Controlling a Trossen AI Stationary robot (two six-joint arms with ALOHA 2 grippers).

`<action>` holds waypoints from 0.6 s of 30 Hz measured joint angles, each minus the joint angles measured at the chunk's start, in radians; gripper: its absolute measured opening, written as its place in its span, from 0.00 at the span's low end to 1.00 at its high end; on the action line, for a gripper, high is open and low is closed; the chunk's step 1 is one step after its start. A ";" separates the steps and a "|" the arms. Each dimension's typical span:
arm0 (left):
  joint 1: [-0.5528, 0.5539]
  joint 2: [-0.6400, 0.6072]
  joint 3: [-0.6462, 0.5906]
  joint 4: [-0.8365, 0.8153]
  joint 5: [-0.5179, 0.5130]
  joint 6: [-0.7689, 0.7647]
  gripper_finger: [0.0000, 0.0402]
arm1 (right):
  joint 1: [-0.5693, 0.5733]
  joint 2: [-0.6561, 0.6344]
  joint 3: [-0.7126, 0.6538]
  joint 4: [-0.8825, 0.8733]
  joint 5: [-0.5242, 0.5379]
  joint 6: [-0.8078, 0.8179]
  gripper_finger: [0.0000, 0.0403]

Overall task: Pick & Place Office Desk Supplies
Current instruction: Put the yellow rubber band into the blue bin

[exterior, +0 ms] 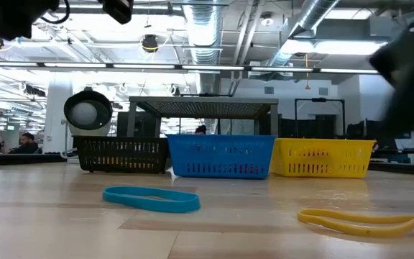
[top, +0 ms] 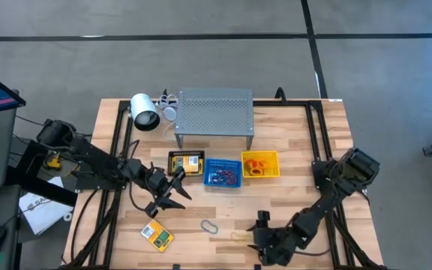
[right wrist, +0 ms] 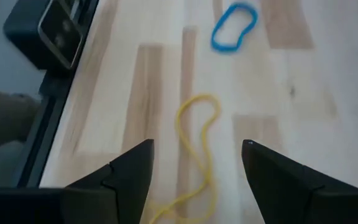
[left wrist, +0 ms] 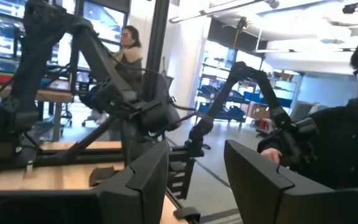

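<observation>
Left gripper [top: 172, 193] is hovering over the front-left table, just in front of the black basket [top: 186, 163], jaws spread and pinching nothing per the left wrist view. It's pointing off the table, not down at any item.

Loose supplies on the bare wood, left to right:
- one yellow-and-green pack [top: 157, 235], front-left, lying flat, just in front of the left gripper
- one blue band loop [top: 208, 226], mid-front, between the two grippers
- one yellow band [right wrist: 199, 146], stretched thin

Baskets in a row, left to right: black one, blue basket [top: 223, 172], yellow basket [top: 261, 165]; three total. Grey perforated shelf [top: 214, 111] is sitting behind them, white lamp [top: 145, 112] at its left.

Right gripper [top: 265, 241] is sitting low at the front edge, jaws spread wide, empty.

Key relation: the yellow band is lying directly ahead of the right jaws, its long axis running lengthwise out from the gap between the fingers, so the jaws are straddling it across its thin width. Blue loop is farther out along the same line. Right arm is clearly nearer the yellow band; the pack is nearer the left. My read: right goes for the band next, needing a descent right to the wood since it's flat.
</observation>
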 joint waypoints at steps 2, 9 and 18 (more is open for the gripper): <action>-0.005 0.032 0.000 0.035 -0.017 -0.006 0.38 | 0.018 0.005 -0.001 0.000 -0.006 0.035 0.59; -0.007 0.111 0.008 0.126 -0.036 -0.021 0.38 | 0.057 0.010 0.000 -0.064 0.043 0.091 0.59; -0.007 0.118 0.033 0.127 -0.036 -0.022 0.37 | 0.048 0.072 -0.004 -0.062 0.084 0.150 0.59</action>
